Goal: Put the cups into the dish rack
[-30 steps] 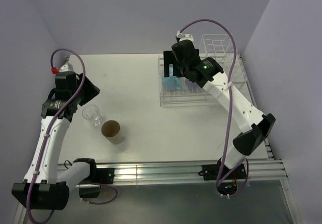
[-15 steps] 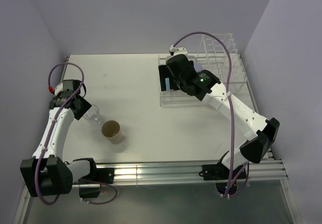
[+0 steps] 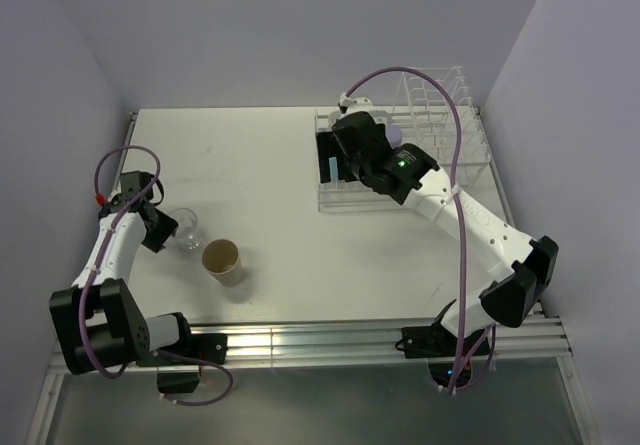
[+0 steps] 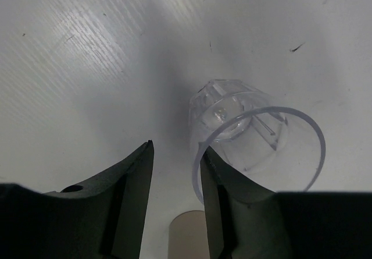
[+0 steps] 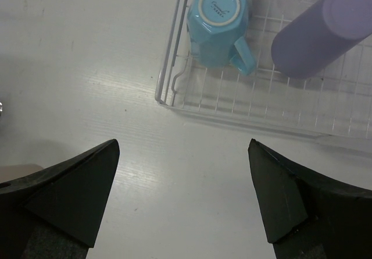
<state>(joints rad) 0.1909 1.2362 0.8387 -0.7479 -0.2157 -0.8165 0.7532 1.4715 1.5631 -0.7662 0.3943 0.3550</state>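
A clear glass (image 3: pixel 186 229) stands upright at the table's left, with a tan brown cup (image 3: pixel 222 261) just right of it. My left gripper (image 3: pixel 157 223) is open at the glass. In the left wrist view (image 4: pixel 177 149) the rim of the glass (image 4: pixel 258 145) runs between the fingers, close against the right finger (image 4: pixel 232 201). The tan cup (image 4: pixel 186 233) shows below. My right gripper (image 3: pixel 334 161) is open and empty above the left end of the white dish rack (image 3: pixel 440 180). In the rack (image 5: pixel 174 90) sit an upturned light blue mug (image 5: pixel 218 20) and a lavender tumbler (image 5: pixel 319 29) standing upside down.
The rack's tall upright dividers (image 3: pixel 440 95) stand at the back right against the wall. Purple walls close in the table on the left, back and right. An aluminium rail (image 3: pixel 330 340) runs along the near edge.
My left gripper has swung toward the near left and come down onto the clear glass. My right gripper has shifted slightly at the rack's left end; the blue mug stays in the rack.
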